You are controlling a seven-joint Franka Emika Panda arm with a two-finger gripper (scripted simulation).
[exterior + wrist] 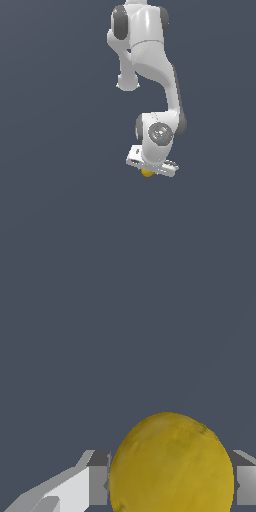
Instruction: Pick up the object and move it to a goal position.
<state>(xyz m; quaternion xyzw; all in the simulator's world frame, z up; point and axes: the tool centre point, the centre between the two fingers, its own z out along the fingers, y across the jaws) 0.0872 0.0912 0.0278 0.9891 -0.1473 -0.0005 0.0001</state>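
The object, a small mustard-yellow ball [146, 173] with a mottled surface, sits right under the white gripper hand in the exterior view, mostly hidden by it. In the wrist view the ball [172, 463] fills the space between the two grey fingers [98, 481], and both pads press against its sides. My gripper [171, 488] is shut on the ball. In the exterior view the gripper [148, 172] points down and its fingertips are hidden behind the hand and the ball. No goal marker shows.
The white arm [150, 55] reaches down from the top of the exterior view. A plain dark grey-blue surface [60, 200] lies all around. I cannot tell how high the ball is above it.
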